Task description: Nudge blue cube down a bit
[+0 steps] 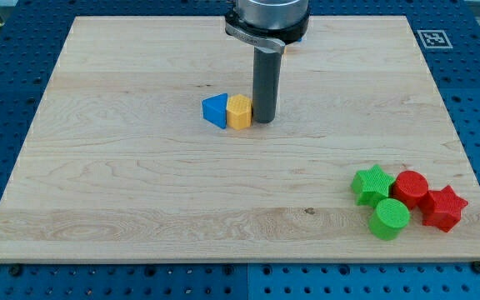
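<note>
Resting surface: pale wooden board point(140, 192) on a blue pegboard table point(15, 50).
Blue block point(215, 110): upper middle, touching yellow block point(239, 112).
My tip point(263, 122): just right of the yellow block; rod only, no hand.

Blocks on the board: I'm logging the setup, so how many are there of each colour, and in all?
Blue: 2, the blue block, left of the yellow one, and the blue cube mostly hidden behind my arm
Yellow: 2, the yellow block, just left of my tip, and another mostly hidden behind my arm
Green: 2, the green star and the green cylinder
Red: 2, the red cylinder and the red star
Total: 8
</note>
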### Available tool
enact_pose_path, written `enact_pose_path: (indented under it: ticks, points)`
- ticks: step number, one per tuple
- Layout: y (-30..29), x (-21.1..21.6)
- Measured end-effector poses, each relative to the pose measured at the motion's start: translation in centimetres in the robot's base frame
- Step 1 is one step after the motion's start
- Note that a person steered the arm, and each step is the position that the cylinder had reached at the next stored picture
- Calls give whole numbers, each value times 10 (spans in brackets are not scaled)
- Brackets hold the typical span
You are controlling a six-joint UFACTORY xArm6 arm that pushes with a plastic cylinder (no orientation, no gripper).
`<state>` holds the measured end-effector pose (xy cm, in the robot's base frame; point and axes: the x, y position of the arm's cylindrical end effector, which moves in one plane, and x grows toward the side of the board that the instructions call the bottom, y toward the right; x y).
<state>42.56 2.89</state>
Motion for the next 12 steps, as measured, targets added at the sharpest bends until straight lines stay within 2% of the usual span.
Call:
enact_pose_path:
  ticks: [3,4,5,7,8,10,12]
  points:
    - [98,-14]
    - [129,-48]
    - [140,-105]
    - [105,-201]
    - [94,-234]
    - [60,-234]
    - [53,-233]
